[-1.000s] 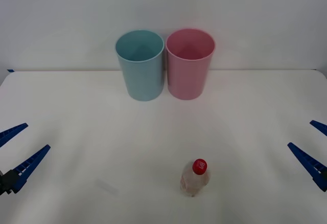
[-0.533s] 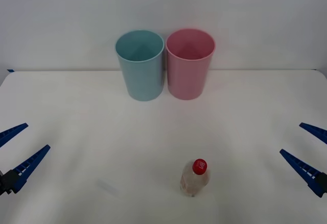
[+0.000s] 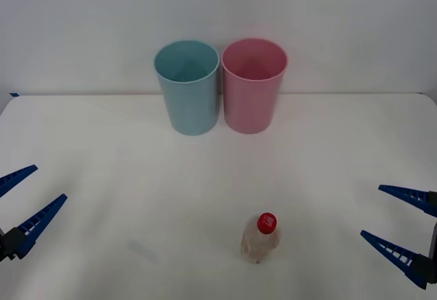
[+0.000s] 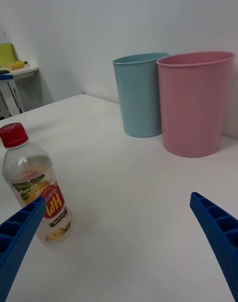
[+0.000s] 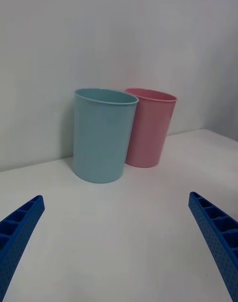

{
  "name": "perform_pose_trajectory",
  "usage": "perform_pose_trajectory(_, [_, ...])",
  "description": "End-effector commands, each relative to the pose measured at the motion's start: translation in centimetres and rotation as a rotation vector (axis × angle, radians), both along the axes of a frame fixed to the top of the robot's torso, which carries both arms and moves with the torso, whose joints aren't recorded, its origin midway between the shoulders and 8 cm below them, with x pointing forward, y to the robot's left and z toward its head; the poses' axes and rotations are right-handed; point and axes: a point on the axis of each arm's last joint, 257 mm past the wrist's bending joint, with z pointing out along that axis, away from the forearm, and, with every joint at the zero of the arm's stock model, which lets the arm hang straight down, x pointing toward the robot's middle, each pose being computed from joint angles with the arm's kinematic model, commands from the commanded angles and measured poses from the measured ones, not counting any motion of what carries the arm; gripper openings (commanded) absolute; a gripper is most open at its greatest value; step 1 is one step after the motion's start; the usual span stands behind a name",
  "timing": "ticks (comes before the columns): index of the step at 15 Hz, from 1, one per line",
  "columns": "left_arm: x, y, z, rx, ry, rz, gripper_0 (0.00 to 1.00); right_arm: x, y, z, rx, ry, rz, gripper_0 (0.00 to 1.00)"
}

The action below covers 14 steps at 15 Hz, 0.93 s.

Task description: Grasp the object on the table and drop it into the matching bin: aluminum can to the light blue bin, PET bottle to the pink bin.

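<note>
Two grippers of mine sit low at the near corners of the table (image 3: pixel 102 156) in the front view. My right gripper (image 3: pixel 398 226) has its fingers spread wide and grips nothing; the PET bottle (image 3: pixel 260 240) stands upright to its left, apart from it. My left gripper (image 3: pixel 20 201) is parked on the far side of the bottle, fingers also spread, holding nothing. Farther ahead, the light blue bin (image 3: pixel 188 87) and the pink bin (image 3: pixel 252 85) stand side by side, almost touching.

From my right wrist, the bottle (image 4: pixel 35 183) stands just ahead of one blue fingertip (image 4: pixel 22 232), not between the two, with both bins well beyond.

From my left wrist, the two bins stand well ahead of my open fingers (image 5: pixel 218 237).
</note>
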Motion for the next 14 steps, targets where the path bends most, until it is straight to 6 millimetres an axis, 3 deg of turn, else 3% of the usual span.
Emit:
perform_pose_trajectory(1, [0.0,0.0,0.0,0.000,0.000,0.000,1.00,-0.6,0.7,-1.0,-0.031,0.008,0.061,1.00])
perform_pose_trajectory(9, [0.0,0.0,0.0,0.000,0.000,0.000,1.00,-1.1,3.7,-4.8,-0.085,-0.009,0.214,1.00])
perform_pose_trajectory(14, [0.0,0.0,0.0,0.000,0.000,0.000,1.00,-1.1,7.1,-7.0,-0.075,0.004,0.303,1.00])
